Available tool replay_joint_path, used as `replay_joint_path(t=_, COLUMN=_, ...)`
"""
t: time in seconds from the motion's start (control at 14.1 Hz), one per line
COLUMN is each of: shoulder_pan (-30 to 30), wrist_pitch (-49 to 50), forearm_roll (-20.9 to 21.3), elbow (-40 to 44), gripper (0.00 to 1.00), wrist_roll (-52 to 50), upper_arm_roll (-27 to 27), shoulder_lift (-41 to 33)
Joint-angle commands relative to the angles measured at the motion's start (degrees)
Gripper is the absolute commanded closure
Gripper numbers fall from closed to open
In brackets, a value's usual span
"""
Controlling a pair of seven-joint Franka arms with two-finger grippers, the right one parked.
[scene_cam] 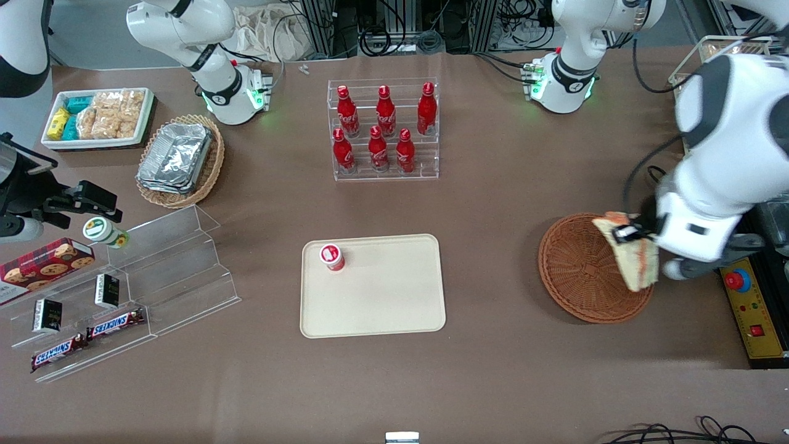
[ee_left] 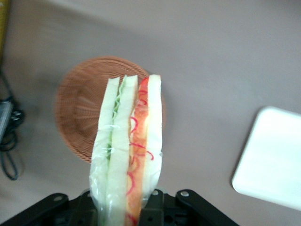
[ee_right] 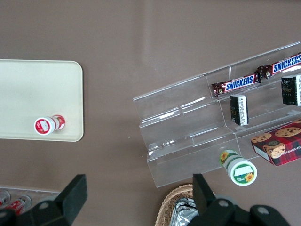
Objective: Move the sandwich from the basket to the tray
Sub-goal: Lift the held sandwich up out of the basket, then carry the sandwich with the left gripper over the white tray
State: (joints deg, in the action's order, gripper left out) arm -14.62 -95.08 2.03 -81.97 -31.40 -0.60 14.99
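Gripper [scene_cam: 635, 234] clamped on sandwich [scene_cam: 632, 259], held above basket [scene_cam: 579, 271] | tray [scene_cam: 382, 308] well apart | risk: slick wrap slipped during carry; bottle [scene_cam: 331, 256] on tray knocked.

Six red bottles [scene_cam: 382, 129] in rack; Snickers bars [scene_cam: 86, 342] on acrylic shelf.

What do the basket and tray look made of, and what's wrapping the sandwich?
Basket: woven wicker, matte reddish-brown, weave visible. Tray: likely plastic, smooth cream, low rim. Sandwich: apparently clear glossy film, filling showing through; the pincer grips it above the basket.
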Motion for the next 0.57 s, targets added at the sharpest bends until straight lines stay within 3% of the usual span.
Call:
replay_joint_path(t=0.0, shoulder_pan=-7.24, wrist_pitch=0.87, forearm_roll=-0.18, elbow=5.15, gripper=0.98, wrist_roll=-3.38, upper_arm_roll=-0.01, shoulder_lift=5.39)
replay_joint_path(t=0.21, shoulder_pan=-11.39, wrist_pitch=-1.32, forearm_roll=-0.18, elbow=11.37, gripper=0.98, wrist_roll=-4.89, upper_arm_roll=-3.25, shoulder_lift=13.19)
replay_joint_path(t=0.5, shoulder_pan=-12.01, wrist_pitch=-13.78, forearm_roll=-0.09, elbow=13.69, gripper=0.97, wrist_roll=-8.66, upper_arm_roll=-9.85, shoulder_lift=22.87)
